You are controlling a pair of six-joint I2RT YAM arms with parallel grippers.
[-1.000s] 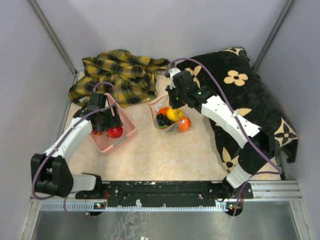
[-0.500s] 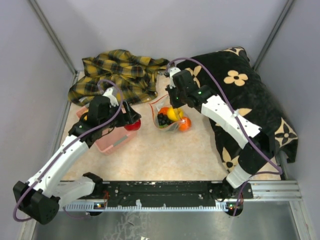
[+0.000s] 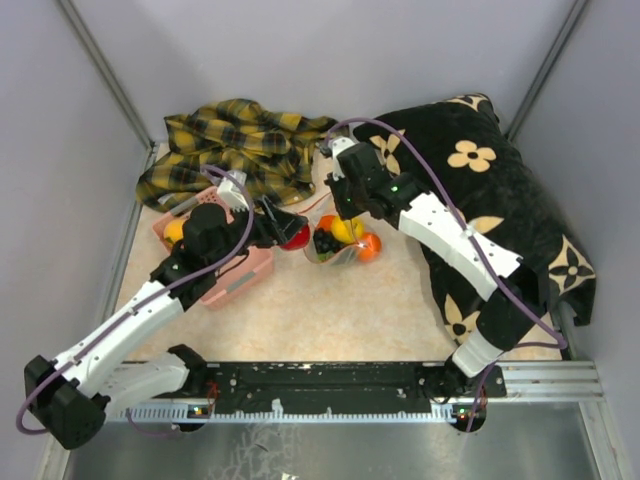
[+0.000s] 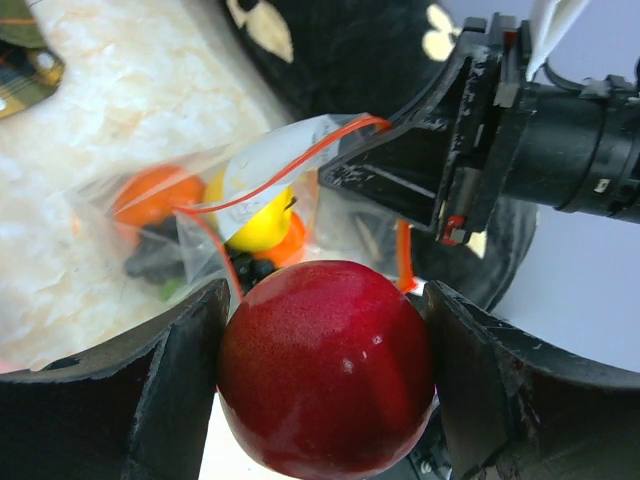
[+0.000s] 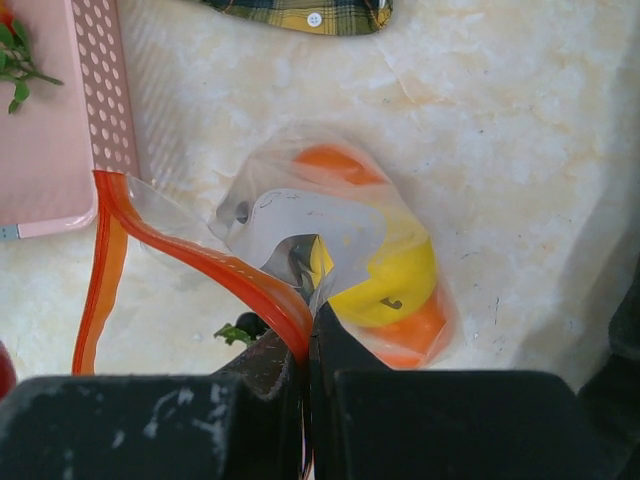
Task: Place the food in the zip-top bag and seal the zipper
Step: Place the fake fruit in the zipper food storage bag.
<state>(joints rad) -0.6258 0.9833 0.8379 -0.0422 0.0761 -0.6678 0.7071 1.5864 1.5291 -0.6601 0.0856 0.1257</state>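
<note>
My left gripper (image 4: 325, 375) is shut on the red apple (image 4: 325, 368), also seen from above (image 3: 294, 237), and holds it just left of the clear zip-top bag (image 3: 338, 243). The bag's mouth, edged by the red zipper strip (image 4: 290, 165), faces the apple. Inside the bag lie a yellow apple (image 5: 385, 280), orange balls (image 5: 330, 160), dark grapes (image 3: 325, 240) and a green leaf (image 5: 233, 334). My right gripper (image 5: 308, 345) is shut on the bag's red strip (image 5: 245, 285) and holds the mouth up. An orange ball (image 3: 175, 231) and a green leafy piece (image 5: 15, 62) sit in the pink basket.
The pink perforated basket (image 3: 232, 283) stands left of the bag. A yellow plaid cloth (image 3: 240, 150) lies at the back left. A black flowered cloth (image 3: 490, 190) covers the right side. The walls close in on three sides.
My left gripper lifted the red apple out of the pink basket and carried it right, up to the bag's mouth. The right gripper stayed holding the bag's edge.
</note>
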